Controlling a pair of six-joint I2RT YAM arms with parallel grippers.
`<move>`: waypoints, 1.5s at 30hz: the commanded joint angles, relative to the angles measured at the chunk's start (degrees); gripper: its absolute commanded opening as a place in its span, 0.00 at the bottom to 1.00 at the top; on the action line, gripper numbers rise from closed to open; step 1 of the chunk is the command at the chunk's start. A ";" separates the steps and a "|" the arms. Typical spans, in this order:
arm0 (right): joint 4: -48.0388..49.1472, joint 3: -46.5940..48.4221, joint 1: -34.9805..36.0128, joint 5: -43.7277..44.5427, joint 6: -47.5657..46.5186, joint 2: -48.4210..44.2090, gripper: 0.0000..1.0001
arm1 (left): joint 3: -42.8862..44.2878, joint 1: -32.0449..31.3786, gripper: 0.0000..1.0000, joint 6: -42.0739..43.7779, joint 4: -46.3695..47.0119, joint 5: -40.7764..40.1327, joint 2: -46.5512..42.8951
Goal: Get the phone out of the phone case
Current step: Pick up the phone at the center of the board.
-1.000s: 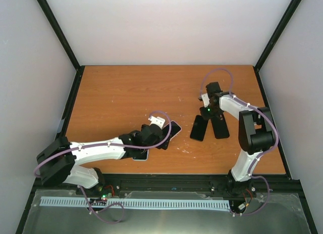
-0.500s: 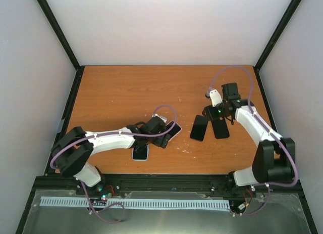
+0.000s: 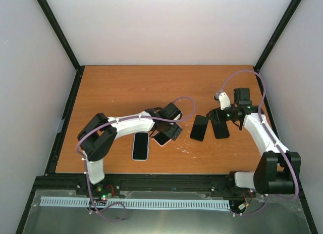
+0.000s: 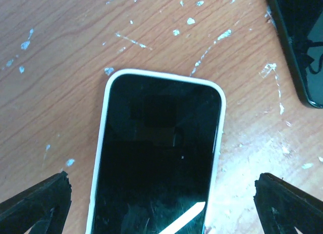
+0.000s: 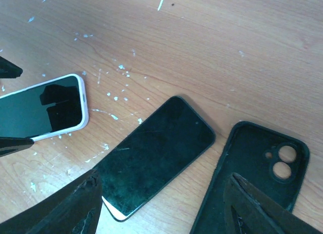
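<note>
A phone in a white case [image 4: 161, 158] lies screen up on the wooden table. My left gripper [image 4: 161, 208] is open, with one fingertip on each side of the phone and clear of it. In the top view the gripper [image 3: 168, 132] is over this phone [image 3: 162, 138]. A bare black phone [image 5: 156, 155] and an empty black case [image 5: 257, 178] lie side by side under my right gripper [image 5: 161, 214], which is open and holds nothing. In the top view they sit at centre right, phone [image 3: 199, 128] and case [image 3: 220, 128], with the right gripper [image 3: 218, 118] above them.
A second phone in a white case [image 3: 141, 145] lies near the table's front edge, left of my left gripper. The black phone's edge shows at the upper right of the left wrist view [image 4: 298, 42]. Black frame posts stand at the table's back corners.
My left arm has swung round and its gripper has moved right over the white-cased phone, uncovering the second phone near the front edge. My right arm has shifted right and up from the black phone and case.
</note>
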 commanded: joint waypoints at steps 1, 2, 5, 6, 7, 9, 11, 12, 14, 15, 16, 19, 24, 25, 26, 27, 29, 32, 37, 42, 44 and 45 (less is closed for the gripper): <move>1.05 -0.66 -2.52 -1.17 -0.06 -1.69 0.66 | 6.59 1.05 1.00 3.59 -7.43 0.83 4.29; 1.08 -0.74 -3.02 -0.71 0.07 -1.81 0.66 | 7.45 1.21 1.00 3.89 -7.75 1.13 5.05; 1.26 -1.01 -4.21 0.11 0.05 -2.22 0.66 | 9.75 1.19 1.00 4.48 -8.80 1.75 7.12; 1.27 -1.06 -4.42 0.04 -0.01 -2.33 0.66 | 10.44 1.19 0.99 4.53 -9.12 1.37 7.58; 1.27 -1.03 -4.48 -0.16 -0.05 -2.44 0.66 | 10.98 1.19 1.00 4.55 -9.28 0.92 7.91; 1.14 -0.94 -4.49 -0.61 0.01 -2.55 0.66 | 11.42 1.19 0.99 4.37 -9.62 0.39 8.26; 1.10 -0.94 -4.47 -0.69 -0.04 -2.46 0.66 | 11.71 1.19 1.00 4.14 -9.95 0.23 8.70; 1.07 -0.94 -4.48 -0.58 -0.04 -2.37 0.66 | 11.68 1.19 1.00 4.00 -10.21 0.19 8.89; 0.97 -0.89 -4.57 -0.67 -0.12 -2.16 0.66 | 11.36 1.19 0.99 3.83 -10.57 -0.01 9.11; 0.85 -0.86 -4.55 -0.82 -0.13 -2.11 0.66 | 11.04 1.18 1.00 3.99 -10.66 0.16 9.10; 0.82 -0.85 -4.57 -0.87 -0.12 -2.11 0.66 | 10.72 1.19 1.00 4.17 -10.61 0.60 9.06; 0.83 -0.85 -4.57 -0.99 -0.12 -2.10 0.66 | 9.61 1.19 1.00 4.29 -10.75 1.64 9.03; 0.77 -0.85 -4.58 -1.19 -0.21 -1.82 0.66 | 7.49 1.15 0.98 4.38 -9.92 4.09 8.14; 0.70 -0.81 -4.58 -1.24 -0.29 -1.71 0.66 | 6.61 1.11 0.95 5.05 -8.94 5.31 7.48; 0.70 -0.84 -4.58 -1.35 -0.28 -1.63 0.66 | 5.10 0.98 0.91 6.27 -7.80 7.61 6.68; 0.72 -0.88 -4.58 -1.42 -0.26 -1.51 0.66 | 4.17 0.87 0.88 7.33 -6.67 9.65 6.12; 0.58 -0.77 -4.57 -1.61 -0.24 -1.28 0.66 | 3.39 0.40 0.83 8.96 -5.43 12.43 5.98; 0.44 -0.68 -4.56 -1.65 -0.22 -0.96 0.66 | 3.71 -2.58 0.76 11.50 -5.45 12.61 7.48; 0.53 -0.85 -4.58 -1.76 -0.19 -1.05 0.66 | 0.51 -12.66 0.75 22.01 -1.88 11.15 6.12; 0.02 -0.77 -4.57 -3.91 -1.35 -0.26 0.67 | -5.76 -16.72 0.85 23.40 4.38 6.69 -2.90; -0.92 -0.53 -4.58 -6.73 -3.43 0.03 0.67 | -8.43 -16.66 0.90 22.38 5.59 1.84 -8.10; -1.50 -0.50 -4.56 -8.41 -4.64 -0.08 0.68 | -9.48 -16.63 0.93 21.63 5.96 0.23 -10.87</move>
